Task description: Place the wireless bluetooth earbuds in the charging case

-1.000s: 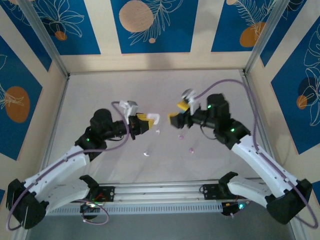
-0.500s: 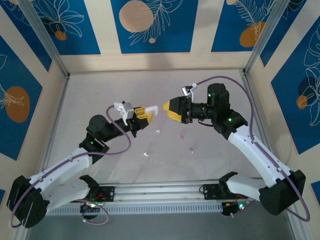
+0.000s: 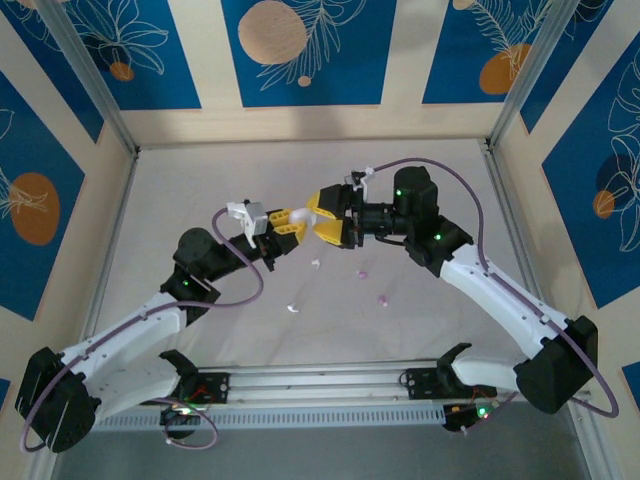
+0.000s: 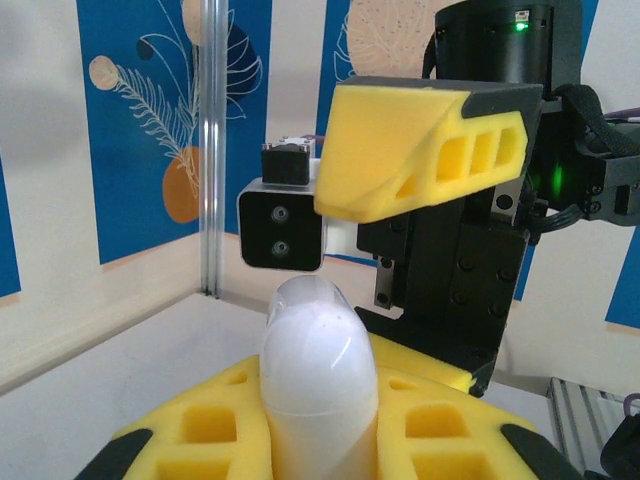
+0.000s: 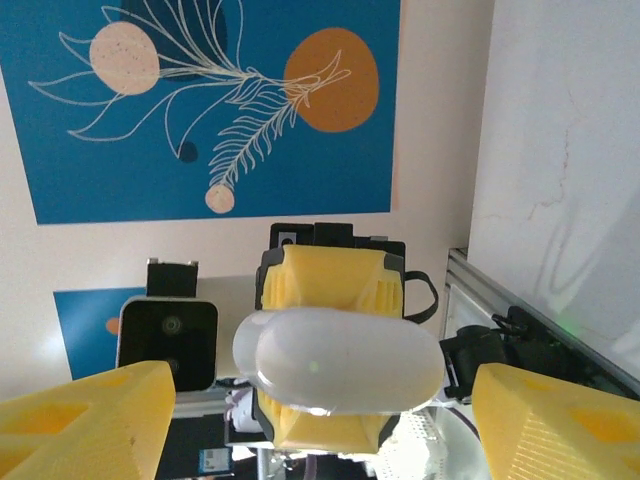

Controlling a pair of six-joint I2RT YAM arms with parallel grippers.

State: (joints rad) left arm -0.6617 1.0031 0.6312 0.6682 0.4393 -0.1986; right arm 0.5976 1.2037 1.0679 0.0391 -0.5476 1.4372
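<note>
A white pebble-like charging case point(image 3: 301, 214) hangs in mid-air above the table, and my left gripper point(image 3: 288, 224) is shut on it. The left wrist view has the case point(image 4: 318, 370) standing up between my yellow fingers point(image 4: 200, 430). My right gripper point(image 3: 325, 215) faces it, open, with a finger on either side of the case point(image 5: 340, 360) and a gap at each side. Small earbuds lie on the table below: a white one point(image 3: 316, 263), a pink one point(image 3: 362, 272), another pink one point(image 3: 382, 298) and a second white one point(image 3: 293, 308).
The table point(image 3: 200, 180) is walled by blue patterned panels, with metal posts point(image 3: 95, 85) at the back corners. A metal rail point(image 3: 320, 380) runs along the near edge between the arm bases. Purple cables loop off both wrists.
My right arm has swung left until its open fingers flank the case. My left gripper has lifted and turned slightly, still shut on the case. The earbuds on the table have not moved.
</note>
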